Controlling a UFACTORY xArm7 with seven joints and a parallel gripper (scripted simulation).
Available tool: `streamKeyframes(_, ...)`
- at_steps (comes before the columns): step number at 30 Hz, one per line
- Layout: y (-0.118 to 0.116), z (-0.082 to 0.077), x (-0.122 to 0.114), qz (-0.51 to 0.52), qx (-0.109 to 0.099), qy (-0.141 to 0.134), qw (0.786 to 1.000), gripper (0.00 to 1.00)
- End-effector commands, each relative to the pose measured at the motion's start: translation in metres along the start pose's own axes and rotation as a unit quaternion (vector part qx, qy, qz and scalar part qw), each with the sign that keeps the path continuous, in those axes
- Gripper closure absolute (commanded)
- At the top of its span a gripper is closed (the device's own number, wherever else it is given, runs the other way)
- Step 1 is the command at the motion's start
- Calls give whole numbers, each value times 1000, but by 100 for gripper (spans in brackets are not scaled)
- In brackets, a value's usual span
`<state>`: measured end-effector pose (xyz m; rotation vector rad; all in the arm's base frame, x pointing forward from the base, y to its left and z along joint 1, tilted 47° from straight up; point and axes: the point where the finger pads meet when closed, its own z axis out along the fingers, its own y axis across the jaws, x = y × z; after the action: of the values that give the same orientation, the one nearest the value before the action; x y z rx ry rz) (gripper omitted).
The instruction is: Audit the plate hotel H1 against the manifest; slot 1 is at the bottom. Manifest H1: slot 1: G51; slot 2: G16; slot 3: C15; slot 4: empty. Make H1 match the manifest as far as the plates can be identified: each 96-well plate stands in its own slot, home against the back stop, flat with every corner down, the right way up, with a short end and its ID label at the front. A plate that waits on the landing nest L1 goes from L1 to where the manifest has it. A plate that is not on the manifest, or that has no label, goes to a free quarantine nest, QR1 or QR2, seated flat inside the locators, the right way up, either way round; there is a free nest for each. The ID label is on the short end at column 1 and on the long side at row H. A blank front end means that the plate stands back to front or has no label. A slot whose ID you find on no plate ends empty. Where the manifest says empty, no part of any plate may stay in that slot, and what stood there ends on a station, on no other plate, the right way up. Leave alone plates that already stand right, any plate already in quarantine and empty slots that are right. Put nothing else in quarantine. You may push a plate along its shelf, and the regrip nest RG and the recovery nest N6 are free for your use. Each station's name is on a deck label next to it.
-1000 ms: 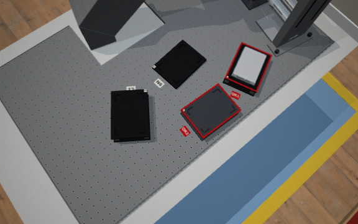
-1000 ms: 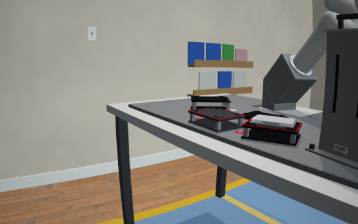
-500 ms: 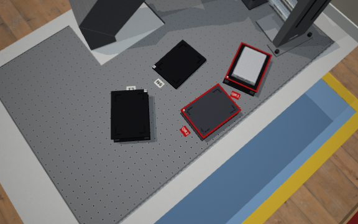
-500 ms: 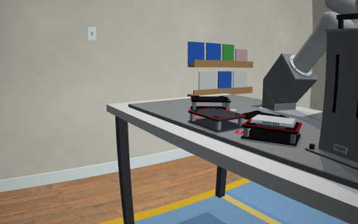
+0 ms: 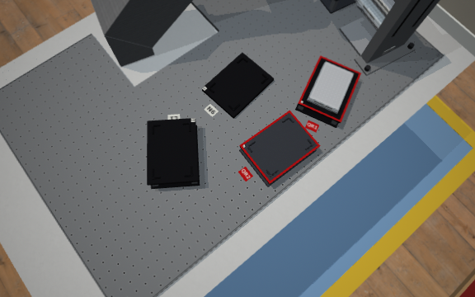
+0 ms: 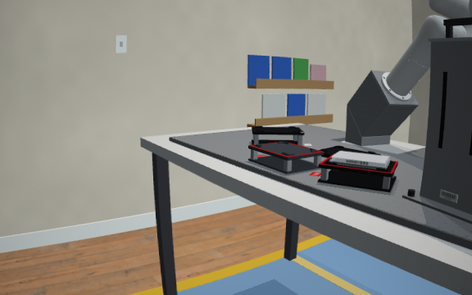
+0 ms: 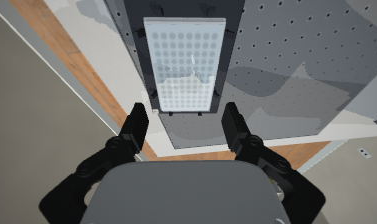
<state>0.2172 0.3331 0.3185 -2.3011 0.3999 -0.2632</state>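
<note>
In the wrist view my gripper [image 7: 185, 111] is open and empty. It hangs above a white 96-well plate [image 7: 185, 65] that lies flat, wells up, on a dark nest close to a table edge. I cannot read that station's name or any label on the plate. Another white plate [image 5: 330, 87] sits flat in the red-framed nest QR1 [image 5: 312, 125]; it also shows in the exterior view [image 6: 359, 159]. The nest QR2 [image 5: 279, 146] holds nothing. The hotel H1 [image 6: 459, 123] stands at the right as a dark tower, and its slots are hidden.
The black nest N6 [image 5: 237, 84] and another black nest [image 5: 172, 152], whose label is half covered, both hold nothing. The arm's dark base block [image 6: 377, 108] stands at the back of the deck. The hotel's column [image 5: 400, 29] rises by QR1.
</note>
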Motion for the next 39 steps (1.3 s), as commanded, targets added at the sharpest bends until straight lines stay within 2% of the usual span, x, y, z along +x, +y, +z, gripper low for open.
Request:
streamKeyframes(1, -1, 6, 0, 0, 1, 0, 1000, 0)
streamKeyframes(22, -1, 38, 0, 0, 1, 0, 1000, 0)
streamKeyframes(39, -1, 40, 0, 0, 1, 0, 1000, 0)
